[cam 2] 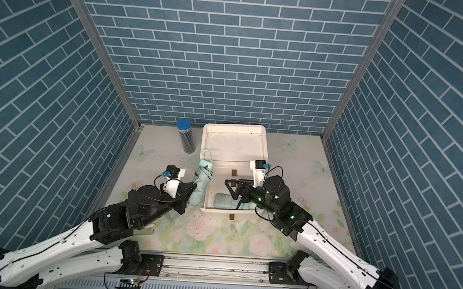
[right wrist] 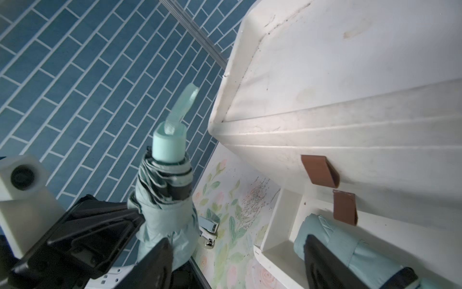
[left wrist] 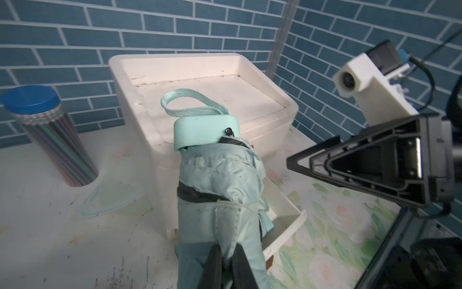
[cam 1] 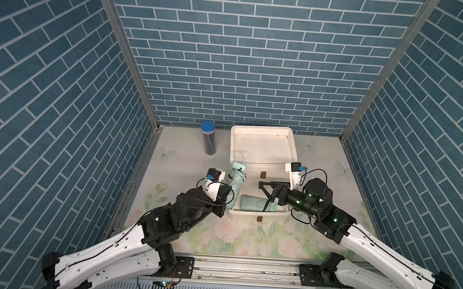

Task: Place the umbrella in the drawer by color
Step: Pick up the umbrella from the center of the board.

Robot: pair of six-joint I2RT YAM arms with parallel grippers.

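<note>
Flowers cover the surface [cam 1: 246,241]. At its back left stands a tall tube with a blue lid [cam 1: 208,139].

Next comes the left hand [left wrist: 227,265]. It is squeezed tight on the cloth end of a folded mint green umbrella [cam 1: 236,183]. This umbrella tilts up, and its handle end is just beside the left front corner of the white drawer box [cam 1: 263,130]. Its strap [left wrist: 192,103] loops over the top of the box.

The bottom drawer [cam 1: 259,213] is pulled out toward the robot. A second mint green umbrella [cam 1: 255,203] lies flat inside it.

The right hand [cam 1: 263,196] is over this drawer. Its fingers are spread wide apart and grip nothing. Both fingers hang high over the drawer.

One brown tab [cam 1: 263,175] sits on the box front and another brown tab [cam 1: 260,219] on the drawer front.
</note>
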